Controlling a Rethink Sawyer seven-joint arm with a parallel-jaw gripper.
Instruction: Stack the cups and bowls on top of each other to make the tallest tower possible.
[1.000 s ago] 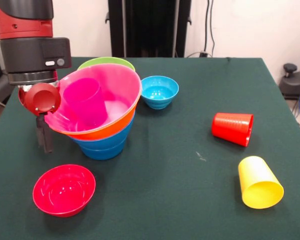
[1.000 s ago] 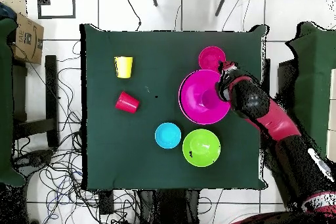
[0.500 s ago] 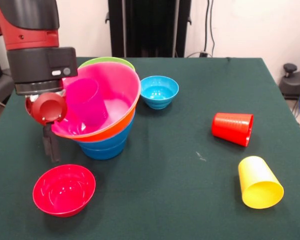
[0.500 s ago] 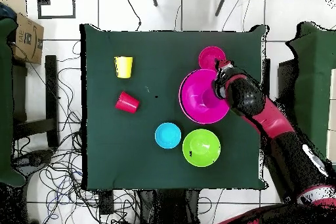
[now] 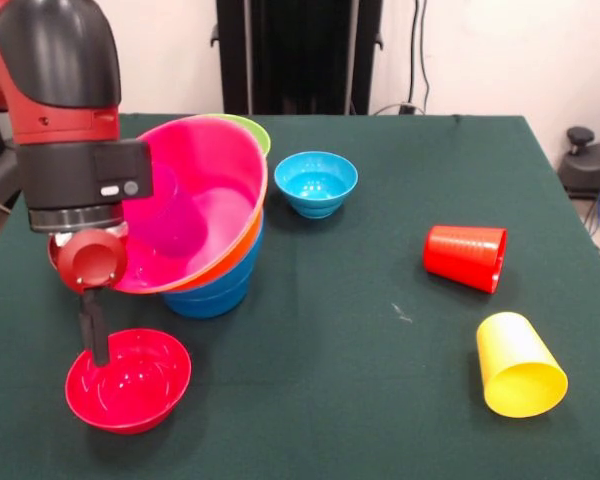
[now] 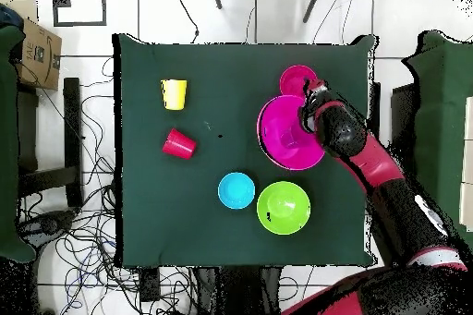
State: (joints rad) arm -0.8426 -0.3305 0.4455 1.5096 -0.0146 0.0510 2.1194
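Note:
The tower stands at the left: blue bowls (image 5: 212,292) at the base, then an orange bowl (image 5: 242,243) and a wide pink bowl (image 5: 205,200) (image 6: 286,136). The two top bowls tilt steeply toward the arm. A translucent purple cup (image 5: 168,222) shows faintly inside the pink bowl, half hidden by the wrist. My gripper (image 5: 92,335) hangs at the pink bowl's low rim, with its tip over the small red bowl (image 5: 130,382) (image 6: 296,78). A red cup (image 5: 466,257) and a yellow cup (image 5: 518,366) lie on their sides at the right.
A green bowl (image 5: 248,128) (image 6: 284,208) stands right behind the tower. The small light-blue bowl (image 5: 316,182) (image 6: 236,190) sits beside it toward the table's middle. The green cloth table (image 5: 360,330) has cables and a cardboard box (image 6: 37,53) on the floor around it.
The arm came toward the table's near edge and lower, its tip now over the red bowl. The pink and orange bowls tipped further toward it, hiding more of the purple cup.

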